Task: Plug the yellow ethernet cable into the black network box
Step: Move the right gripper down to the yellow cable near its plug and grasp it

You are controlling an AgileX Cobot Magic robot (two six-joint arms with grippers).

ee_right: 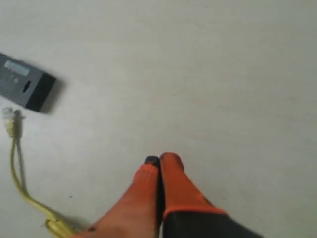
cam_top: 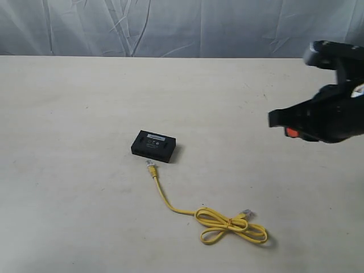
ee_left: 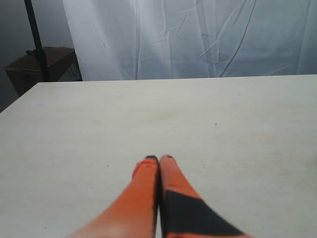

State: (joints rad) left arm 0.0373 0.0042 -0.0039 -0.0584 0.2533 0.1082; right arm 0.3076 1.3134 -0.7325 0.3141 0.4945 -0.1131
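Right end effector (ee_right: 159, 159) far from cable (ee_right: 15, 171)

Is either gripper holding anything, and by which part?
Nothing is held. The left gripper and the right gripper are shut, empty; the yellow ethernet cable lies free on the table beside the black network box.

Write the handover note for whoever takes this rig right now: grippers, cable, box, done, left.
Left gripper: shut, empty, over bare table.
Right gripper: shut, empty, above the table, off to the side of the cable.
Black network box: flat on the table.
Yellow ethernet cable: loose on the table, near plug lying just by the box, not inserted; the rest in a looped bundle.
Done: nothing.
Left: grasp the near plug, push it into a port.
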